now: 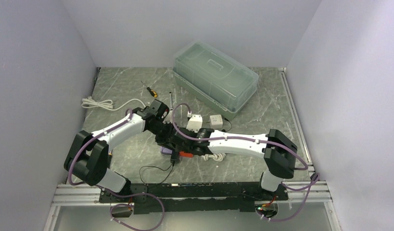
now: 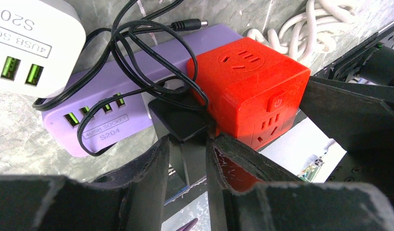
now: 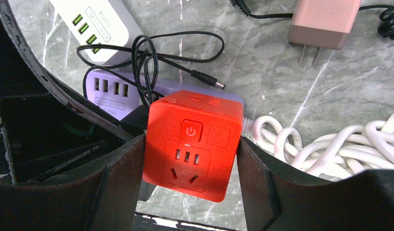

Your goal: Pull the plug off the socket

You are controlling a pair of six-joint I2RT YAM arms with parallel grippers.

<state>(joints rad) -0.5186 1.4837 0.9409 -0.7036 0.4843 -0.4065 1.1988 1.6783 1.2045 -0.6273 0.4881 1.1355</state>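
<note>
Red socket cube (image 3: 192, 139) sat clamped by the right gripper (image 3: 190, 159); left gripper (image 2: 190, 144), at nine o'clock, pinched the black plug (image 2: 178, 118) shallowly, so it might slip.

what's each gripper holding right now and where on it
Right gripper clamps the red cube socket by two opposite sides. Left gripper seems to pinch the black plug by its outer end.

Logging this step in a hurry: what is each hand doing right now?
Left hand: closed on the black plug.
Right hand: closed on the red socket cube, one finger on each side.
</note>
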